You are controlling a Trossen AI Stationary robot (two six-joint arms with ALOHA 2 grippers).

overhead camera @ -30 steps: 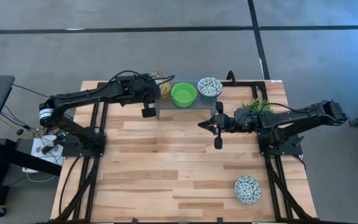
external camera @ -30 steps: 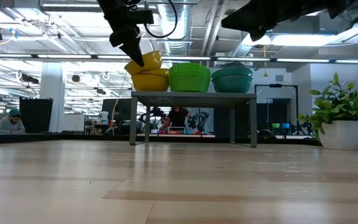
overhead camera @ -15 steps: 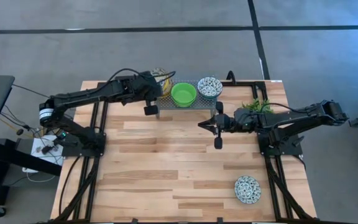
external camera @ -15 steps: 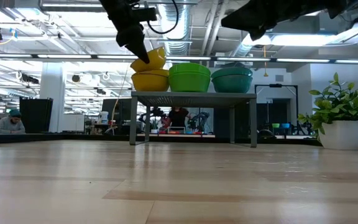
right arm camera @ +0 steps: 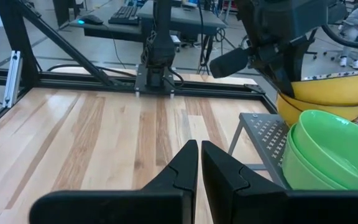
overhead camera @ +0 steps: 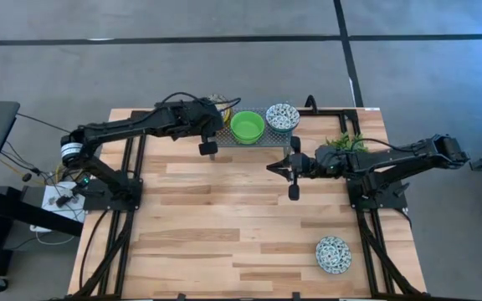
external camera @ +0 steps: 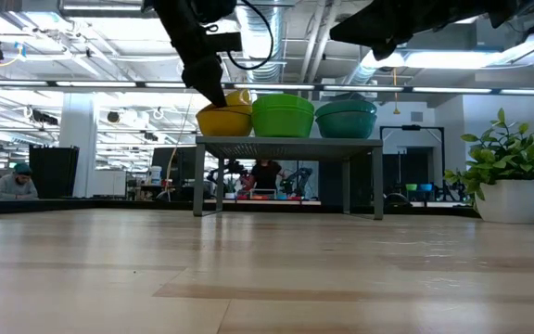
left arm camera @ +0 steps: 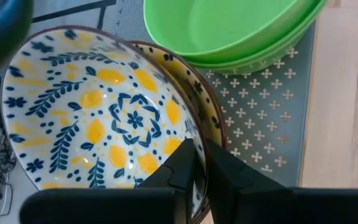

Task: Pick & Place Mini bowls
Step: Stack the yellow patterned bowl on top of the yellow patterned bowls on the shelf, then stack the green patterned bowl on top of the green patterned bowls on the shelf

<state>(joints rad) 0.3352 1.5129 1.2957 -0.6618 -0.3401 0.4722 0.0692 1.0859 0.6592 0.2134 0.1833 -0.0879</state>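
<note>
A yellow bowl with a blue leaf pattern (left arm camera: pixel 98 118) sits in a second yellow bowl (external camera: pixel 223 121) at the left end of the grey rack (overhead camera: pixel 268 144). My left gripper (left arm camera: pixel 199 163) is shut on the upper bowl's rim. Beside them on the rack stand two stacked green bowls (overhead camera: pixel 247 126) and a blue-patterned bowl (overhead camera: pixel 282 116). Another blue-patterned bowl (overhead camera: pixel 333 253) lies on the table near the right front. My right gripper (overhead camera: pixel 269 167) hangs shut over the middle of the table, in front of the rack, holding nothing. My left gripper pinches the upper yellow bowl's rim (left arm camera: pixel 194 134), one finger (left arm camera: pixel 182 165) inside the bowl and the other (left arm camera: pixel 229 171) outside. The fingers slant down from the table's left. The bowl is tilted and sunk into the lower yellow bowl, with only a bit of its rim (external camera: pixel 240 96) above it.
A small green plant in a white pot (overhead camera: pixel 346 142) stands right of the rack, near my right arm. The wooden table top (overhead camera: pixel 224 217) lies bare in front of the rack. A person sits in the room beyond the table (external camera: pixel 12 181).
My left gripper has gone toward the rack's left end and down with the upper yellow bowl. The bowl stood tilted above the lower yellow bowl and has sunk into it.
</note>
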